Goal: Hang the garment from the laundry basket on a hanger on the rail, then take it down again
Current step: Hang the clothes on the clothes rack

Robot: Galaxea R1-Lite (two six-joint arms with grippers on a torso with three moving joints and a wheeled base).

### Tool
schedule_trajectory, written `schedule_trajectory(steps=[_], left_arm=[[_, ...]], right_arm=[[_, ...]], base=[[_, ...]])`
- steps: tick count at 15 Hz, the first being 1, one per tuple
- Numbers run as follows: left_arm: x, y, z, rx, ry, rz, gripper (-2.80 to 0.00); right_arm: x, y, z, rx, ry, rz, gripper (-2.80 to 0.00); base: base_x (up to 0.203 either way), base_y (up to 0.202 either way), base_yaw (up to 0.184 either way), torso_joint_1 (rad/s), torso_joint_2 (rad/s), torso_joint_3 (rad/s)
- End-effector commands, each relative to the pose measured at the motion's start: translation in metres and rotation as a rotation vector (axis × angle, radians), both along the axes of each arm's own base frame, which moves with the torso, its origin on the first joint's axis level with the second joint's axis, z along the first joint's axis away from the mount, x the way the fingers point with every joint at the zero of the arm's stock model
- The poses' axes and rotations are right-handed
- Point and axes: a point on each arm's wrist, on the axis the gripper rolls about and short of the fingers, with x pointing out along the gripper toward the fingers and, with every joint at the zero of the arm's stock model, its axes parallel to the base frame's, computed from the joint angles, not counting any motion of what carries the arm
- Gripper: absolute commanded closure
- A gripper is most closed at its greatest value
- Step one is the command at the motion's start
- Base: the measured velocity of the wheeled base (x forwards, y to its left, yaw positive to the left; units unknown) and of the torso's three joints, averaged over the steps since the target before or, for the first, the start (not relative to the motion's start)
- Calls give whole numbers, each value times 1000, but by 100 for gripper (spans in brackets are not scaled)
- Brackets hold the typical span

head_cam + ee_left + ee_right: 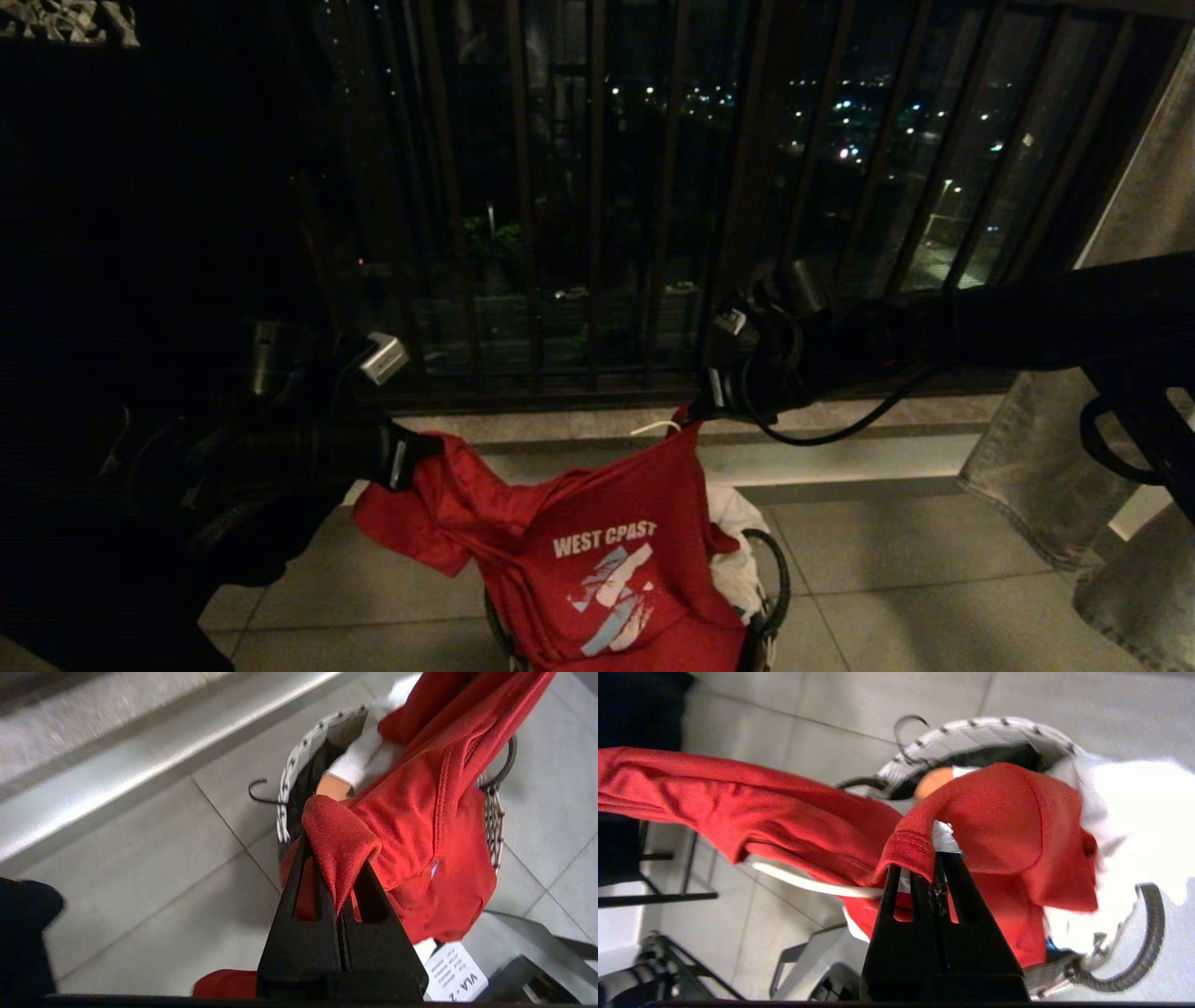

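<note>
- The red T-shirt (597,551) with white "WEST COAST" lettering is held up in the air between both grippers, stretched across above the laundry basket (770,597), its printed chest facing the robot.
- The left gripper (411,459) has its fingers pressed together on a fold of red cloth at one shoulder edge of the shirt; in the left wrist view the fabric bunches over the tips of the black fingers (306,877).
- The right gripper (700,406) is clamped likewise on the opposite upper edge, at the hemmed seam, and sits a little higher than the left one, so the top edge of the shirt slopes up toward the robot's right.
- A thin white cord runs under the red cloth and reaches the right gripper's closed fingertips; a short loop of it shows above the shirt's top edge (653,427) in the head view. Whether the fingers pinch the cord too I cannot tell.
- The lower part of the shirt hangs down over the near side of the basket's white woven rim (299,765).
- Inside the basket lies a white garment (738,551), pushed against the far-right side of the rim, just beside the hanging red cloth.
- A black loop handle (1148,947) stands out from the basket's rim.
- The basket stands on pale floor tiles (887,560), in front of the dark balcony railing bars (523,205).
</note>
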Motion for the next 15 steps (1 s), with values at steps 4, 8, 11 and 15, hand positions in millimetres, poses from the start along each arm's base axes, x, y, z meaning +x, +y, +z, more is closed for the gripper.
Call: schedule_trajectory(steps=[4, 8, 11, 15], left_arm=[[-5, -4, -19, 38, 41, -43, 0], [-11, -21, -31, 50, 80, -101, 0], [-14, -25, -33, 52, 86, -113, 0], [-10, -27, -41, 56, 108, -114, 0]], right_arm=[[-4, -1, -20, -24, 64, -3, 0], [-4, -1, -32, -35, 92, -1, 0], [-1, 5, -43, -72, 103, -16, 0], [1, 10, -50, -88, 108, -15, 0]], base=[[0, 0, 0, 0, 0, 0], [0, 0, 0, 0, 0, 0], [0, 0, 0, 0, 0, 0], [0, 0, 0, 0, 0, 0]])
